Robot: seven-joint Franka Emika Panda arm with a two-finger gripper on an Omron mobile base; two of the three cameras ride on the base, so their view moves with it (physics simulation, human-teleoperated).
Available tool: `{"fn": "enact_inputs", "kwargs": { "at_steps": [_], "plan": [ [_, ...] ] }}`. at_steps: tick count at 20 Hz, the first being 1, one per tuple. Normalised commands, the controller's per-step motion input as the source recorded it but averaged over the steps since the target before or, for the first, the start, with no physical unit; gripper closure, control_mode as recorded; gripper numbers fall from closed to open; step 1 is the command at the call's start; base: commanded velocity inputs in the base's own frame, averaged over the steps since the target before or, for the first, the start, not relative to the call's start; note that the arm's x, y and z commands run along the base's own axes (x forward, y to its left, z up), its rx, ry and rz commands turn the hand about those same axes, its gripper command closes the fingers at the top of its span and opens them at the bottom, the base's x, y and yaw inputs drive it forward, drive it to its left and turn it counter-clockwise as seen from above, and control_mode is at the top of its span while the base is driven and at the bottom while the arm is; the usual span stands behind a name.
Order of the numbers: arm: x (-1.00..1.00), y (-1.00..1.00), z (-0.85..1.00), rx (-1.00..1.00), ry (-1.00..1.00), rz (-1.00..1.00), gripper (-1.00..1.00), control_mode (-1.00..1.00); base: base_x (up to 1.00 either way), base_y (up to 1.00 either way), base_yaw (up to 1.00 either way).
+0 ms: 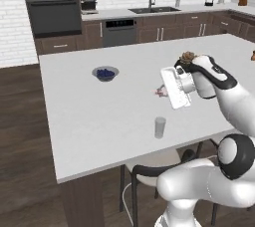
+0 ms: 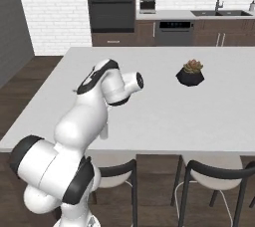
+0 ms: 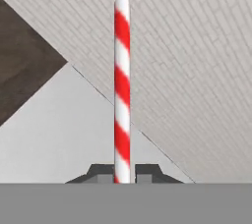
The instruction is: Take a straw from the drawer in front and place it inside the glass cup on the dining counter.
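Note:
My gripper (image 3: 122,171) is shut on the straw (image 3: 122,85), a thin red-and-white striped stick that rises straight up between the two dark finger tips. In the left base view the gripper (image 1: 162,91) hangs above the white dining counter (image 1: 89,116) with its fingers pointing left, and a short pink bit of the straw (image 1: 159,92) sticks out of it. The glass cup (image 1: 159,127), small and clear, stands upright on the counter below the gripper and nearer the front edge. The drawer is out of view.
A grey bowl with blue contents (image 1: 105,73) sits left of the gripper. A small potted plant (image 2: 190,72) stands farther back on the dining counter (image 2: 164,116). Dark stools (image 2: 219,176) line the near edge. Oven, sink and cabinets run along the brick back wall.

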Motion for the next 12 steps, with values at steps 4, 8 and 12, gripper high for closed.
{"fn": "enact_inputs", "kwargs": {
  "at_steps": [4, 8, 12],
  "plan": [
    [0.22, -0.25, 0.0, 0.15, 0.18, 0.18, 1.0, -1.0, 0.0, 0.0, 0.0],
    [0.04, -0.12, -0.09, 0.08, 0.15, 0.11, 1.0, -1.0, 0.0, 0.0, 0.0],
    [-0.1, 0.01, -0.25, 0.02, 0.02, 0.08, 1.0, -1.0, 0.0, 0.0, 0.0]
  ]
}}
